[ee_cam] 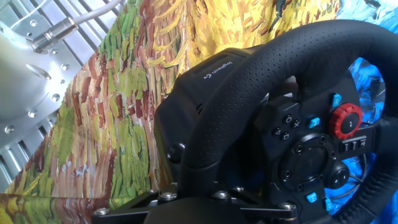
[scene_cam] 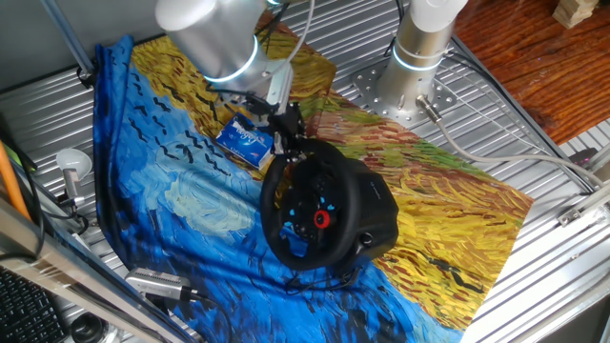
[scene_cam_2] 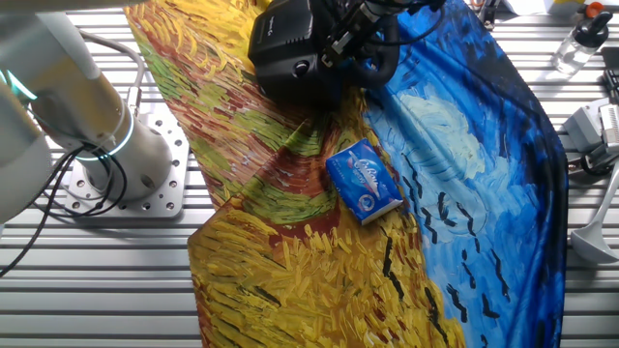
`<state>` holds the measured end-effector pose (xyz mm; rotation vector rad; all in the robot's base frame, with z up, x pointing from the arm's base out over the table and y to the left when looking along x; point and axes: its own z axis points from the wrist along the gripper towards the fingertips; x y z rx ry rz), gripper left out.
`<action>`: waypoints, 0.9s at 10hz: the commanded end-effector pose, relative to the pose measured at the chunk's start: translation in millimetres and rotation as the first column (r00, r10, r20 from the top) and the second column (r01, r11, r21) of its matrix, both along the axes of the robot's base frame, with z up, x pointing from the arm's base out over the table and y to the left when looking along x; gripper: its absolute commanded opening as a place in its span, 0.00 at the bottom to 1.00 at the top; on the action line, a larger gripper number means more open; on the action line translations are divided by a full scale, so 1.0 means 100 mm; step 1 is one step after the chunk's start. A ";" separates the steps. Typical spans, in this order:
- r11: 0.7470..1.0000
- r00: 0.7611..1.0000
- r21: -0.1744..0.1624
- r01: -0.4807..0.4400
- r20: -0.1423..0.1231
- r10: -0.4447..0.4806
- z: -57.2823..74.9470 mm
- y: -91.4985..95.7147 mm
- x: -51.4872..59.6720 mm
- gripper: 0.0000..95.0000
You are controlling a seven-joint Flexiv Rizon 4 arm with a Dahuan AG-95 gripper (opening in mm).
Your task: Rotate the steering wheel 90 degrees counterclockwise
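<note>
1. Writing: the steering wheel (scene_cam: 315, 211) has small pale lettering on the top of its black base, seen sideways in the hand view and too small to read. The blue-and-white box (scene_cam_2: 364, 181) bears white script on its face that I cannot make out.
2. The hub shows a red round button (ee_cam: 346, 120) with a white mark, and small blue buttons around it.
3. The steering wheel stands on its bulky base near the middle of the painted cloth (scene_cam: 172, 191), on the boundary between the cloth's blue and yellow parts.
4. The pincer (scene_cam: 289, 136) sits at the wheel's upper rim; the rim runs right up against the black finger mount in the hand view, but I cannot tell whether the fingers clamp it.
5. The box lies flat on the cloth, just beside the wheel and apart from it.
6. The worktop (scene_cam_2: 116, 280) is ribbed silver metal; the arm's base (scene_cam: 400, 90) is bolted to it. A brown wooden floor (scene_cam: 534, 57) shows beyond.
</note>
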<state>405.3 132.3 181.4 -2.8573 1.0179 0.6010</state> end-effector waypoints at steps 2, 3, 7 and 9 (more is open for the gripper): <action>0.999 0.999 -0.019 0.037 0.000 -0.037 0.01 -0.01 -0.02 0.00; 0.999 0.999 -0.013 0.043 -0.001 -0.043 0.00 0.00 -0.01 0.00; 0.999 1.000 -0.019 0.028 -0.003 -0.028 0.01 0.01 -0.01 0.00; 0.999 0.999 -0.021 0.032 -0.004 -0.033 0.01 0.01 -0.01 0.00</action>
